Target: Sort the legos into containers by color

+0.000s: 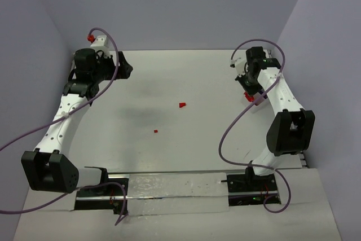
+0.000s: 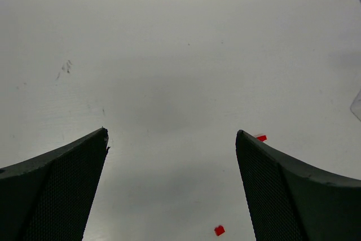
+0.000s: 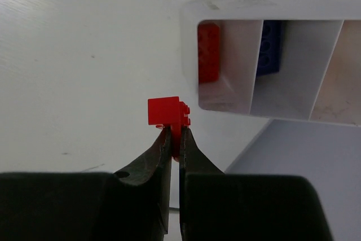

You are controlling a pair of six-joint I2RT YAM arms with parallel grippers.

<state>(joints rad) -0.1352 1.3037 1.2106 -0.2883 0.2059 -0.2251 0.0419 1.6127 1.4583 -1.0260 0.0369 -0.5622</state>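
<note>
In wrist view, right hand [image 3: 175, 132] pinches red lego [image 3: 163, 110].

Open table [image 1: 186, 150], two tiny legos [image 1: 181, 105] midway

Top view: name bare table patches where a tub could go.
Bare: the far strip between left gripper and right gripper, and the near stretch before the arm bases. Crowded: mid-table around two red legos, and by the container.

Robotics lab test cell, plain white surface [image 1: 186, 145] enclosed by bare lilac walls [image 1: 169, 4], left arm [image 1: 67, 114] and right arm [image 1: 285, 103] bolted at its near edge, purple cables [image 1: 221, 142] looped alongside.
</note>
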